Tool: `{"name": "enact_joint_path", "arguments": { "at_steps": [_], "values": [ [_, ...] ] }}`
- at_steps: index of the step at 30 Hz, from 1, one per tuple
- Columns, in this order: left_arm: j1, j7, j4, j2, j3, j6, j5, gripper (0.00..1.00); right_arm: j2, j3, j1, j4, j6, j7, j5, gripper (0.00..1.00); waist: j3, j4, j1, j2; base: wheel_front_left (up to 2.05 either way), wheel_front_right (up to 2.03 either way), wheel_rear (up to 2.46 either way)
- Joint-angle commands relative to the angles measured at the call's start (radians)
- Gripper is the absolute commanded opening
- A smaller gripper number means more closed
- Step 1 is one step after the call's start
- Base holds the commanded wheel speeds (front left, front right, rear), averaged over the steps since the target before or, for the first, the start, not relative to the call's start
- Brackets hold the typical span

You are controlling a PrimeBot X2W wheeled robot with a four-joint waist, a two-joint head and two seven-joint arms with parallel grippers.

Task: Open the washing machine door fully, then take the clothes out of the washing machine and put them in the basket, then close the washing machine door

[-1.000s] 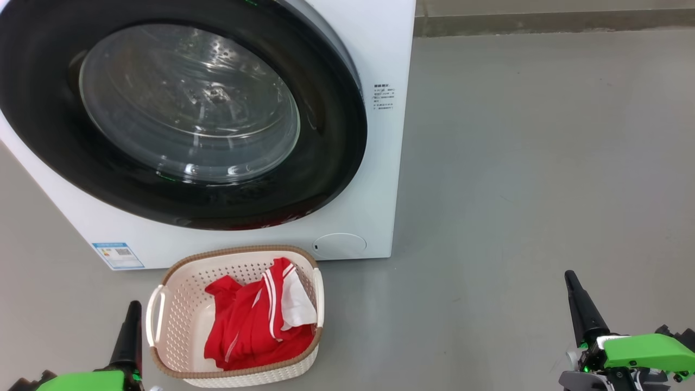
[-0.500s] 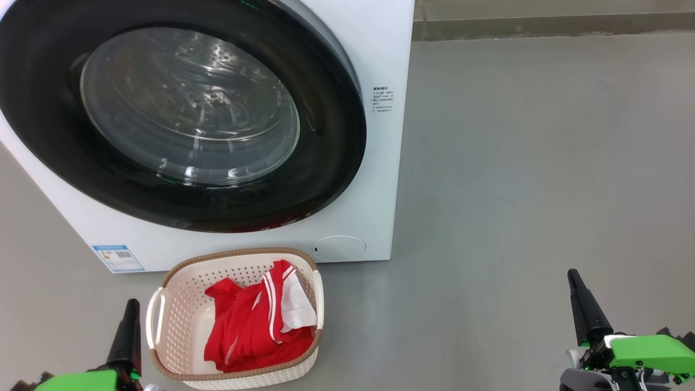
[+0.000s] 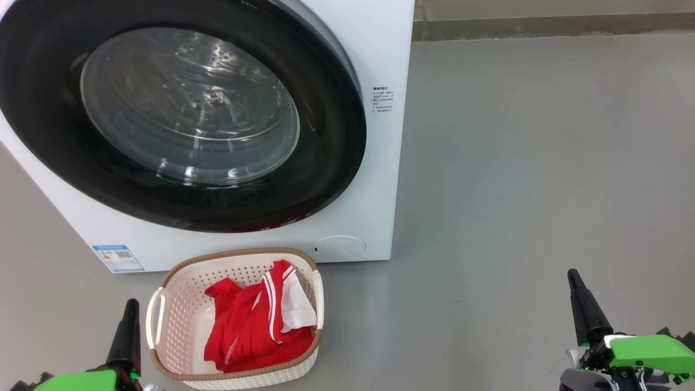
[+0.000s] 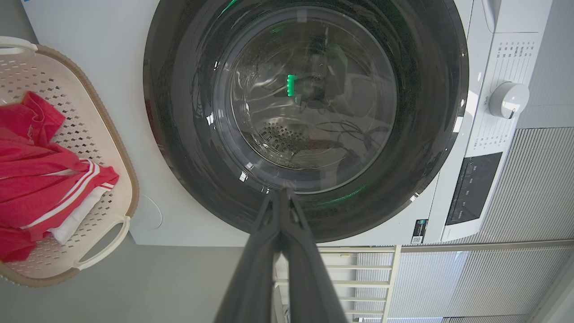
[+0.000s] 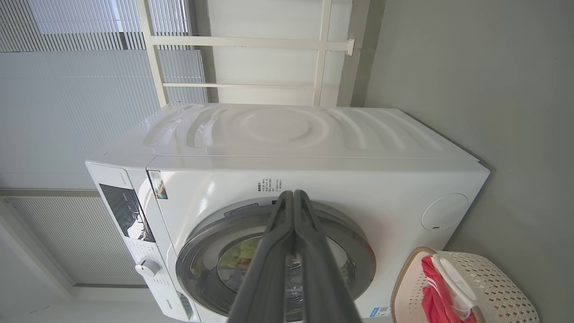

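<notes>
The washing machine (image 3: 380,179) stands white at the upper left, its round black-rimmed door (image 3: 184,114) lying flush against the front, closed. On the floor just in front sits the cream basket (image 3: 174,304) with the red, white-striped clothes (image 3: 255,326) heaped inside. My left gripper (image 3: 130,309) is shut and empty at the lower left, just left of the basket. My right gripper (image 3: 573,279) is shut and empty at the lower right, well away from machine and basket. The left wrist view shows the door (image 4: 305,112) and basket (image 4: 103,143); the right wrist view shows the machine (image 5: 314,148).
Grey floor (image 3: 543,163) spreads wide to the right of the machine. A wall base runs along the top right. A white railing (image 5: 251,42) and ribbed wall panels stand behind the machine. The control knob (image 4: 509,99) sits on the machine's panel.
The head camera shifted slightly a second ago, so the whole picture sits a few pixels lower. Machine, basket, clothes and both grippers have stayed in place since.
</notes>
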Motion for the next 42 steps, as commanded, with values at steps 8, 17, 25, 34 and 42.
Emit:
{"name": "enact_joint_path", "arguments": {
  "at_steps": [8,17,25,34,42],
  "values": [
    [-0.017,0.009,-0.027,0.012,0.037,-0.003,-0.001,0.0,-0.001,0.023,-0.01,-0.031,0.002,0.008,0.004,0.0,0.0,0.0,0.0,0.0,0.0,0.0,0.0],
    [-0.018,0.01,-0.027,0.011,0.038,-0.003,0.0,0.0,-0.001,0.022,-0.01,-0.031,0.002,0.008,0.004,0.0,0.0,0.0,0.0,0.0,0.0,0.0,0.0],
    [-0.018,0.011,-0.027,0.01,0.039,-0.003,0.001,0.0,-0.001,0.022,-0.01,-0.031,0.002,0.008,0.004,0.0,0.0,0.0,0.0,0.0,0.0,0.0,0.0],
    [-0.018,0.011,-0.027,0.01,0.04,-0.003,0.002,0.0,-0.001,0.022,-0.01,-0.031,0.002,0.008,0.004,0.0,0.0,0.0,0.0,0.0,0.0,0.0,0.0],
    [-0.018,0.012,-0.027,0.009,0.041,-0.003,0.002,0.0,-0.001,0.022,-0.01,-0.031,0.002,0.008,0.004,0.0,0.0,0.0,0.0,0.0,0.0,0.0,0.0]
  ]
}}
